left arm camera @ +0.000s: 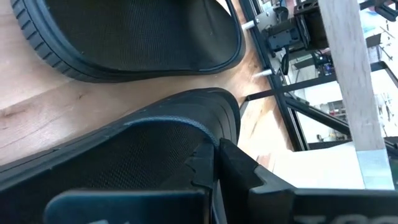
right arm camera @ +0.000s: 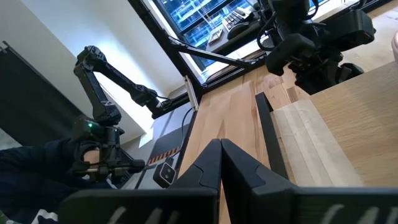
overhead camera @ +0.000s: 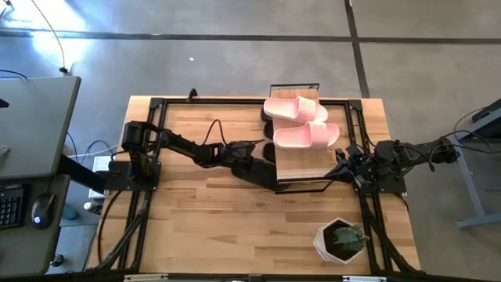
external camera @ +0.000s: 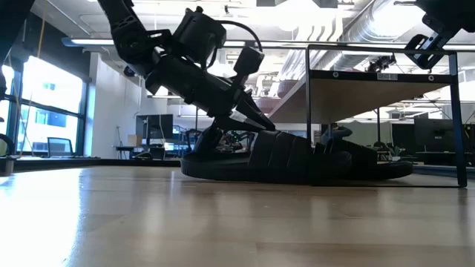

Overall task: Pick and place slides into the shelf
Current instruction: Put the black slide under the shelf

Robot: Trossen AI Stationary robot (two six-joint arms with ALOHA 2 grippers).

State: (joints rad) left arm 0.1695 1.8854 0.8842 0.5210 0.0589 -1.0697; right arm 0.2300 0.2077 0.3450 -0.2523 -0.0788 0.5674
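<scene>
Two pink slides (overhead camera: 301, 121) lie on the shelf's wooden top (overhead camera: 301, 164). My left gripper (overhead camera: 249, 159) reaches from the table's left to the shelf's left side and is shut on a black slide (overhead camera: 262, 172). In the low view this slide (external camera: 297, 159) lies on the table, partly under the shelf (external camera: 371, 81). A second black slide (left arm camera: 137, 37) lies on the table just beyond it. My right gripper (right arm camera: 221, 149) waits shut at the shelf's right side, holding nothing. My left gripper pinches the black slide's strap edge (left arm camera: 214, 140) between its two fingers, one finger on the textured inner face, the other outside. The fingers (external camera: 256, 119) slant down from the table's left. The slide's sole rests on the table.
A white pot with a small plant (overhead camera: 342, 240) stands near the table's front right. A black frame (overhead camera: 156, 106) runs round the tabletop. The shelf's thin black legs (external camera: 310, 119) stand beside the held slide. Bare wood lies at the front left.
</scene>
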